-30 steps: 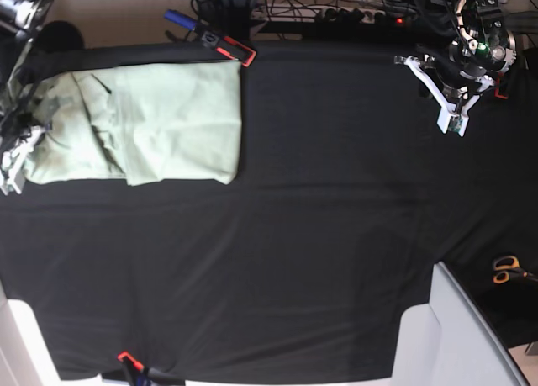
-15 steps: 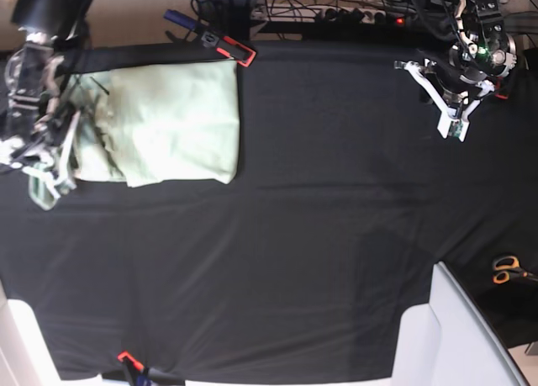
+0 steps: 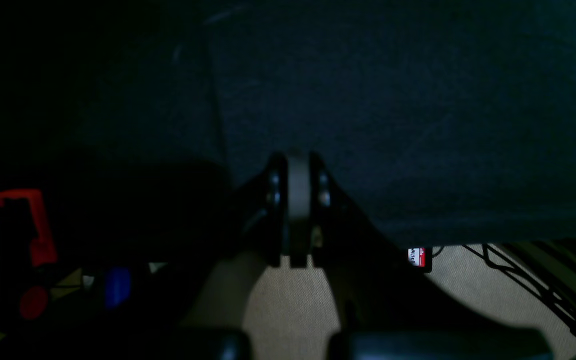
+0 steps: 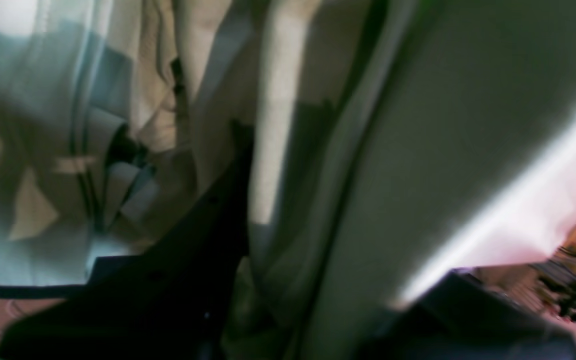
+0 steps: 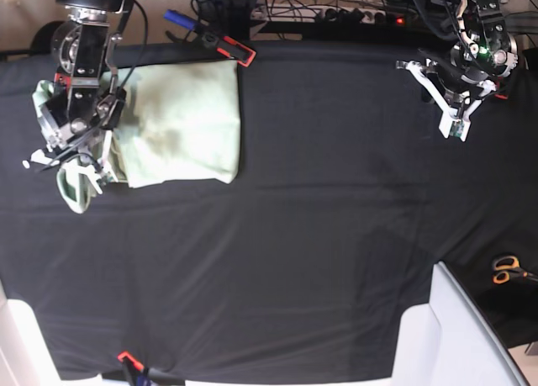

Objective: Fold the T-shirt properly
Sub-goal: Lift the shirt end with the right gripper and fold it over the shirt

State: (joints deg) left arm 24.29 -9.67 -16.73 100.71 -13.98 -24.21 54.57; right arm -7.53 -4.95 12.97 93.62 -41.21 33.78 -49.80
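right gripper (image 5: 71, 155): holding a bunched fold of the t-shirt (image 5: 181, 121)
left gripper (image 3: 298, 200): closed, empty, far right
risk: lifted fold may slip out, skewing the fold

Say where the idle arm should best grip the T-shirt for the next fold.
Probably the free corner of the T-shirt near its lower right edge, approached from the bare table side: that edge lies flat and unobstructed, while the right gripper crowds the bunched opposite end. The left gripper is far off.
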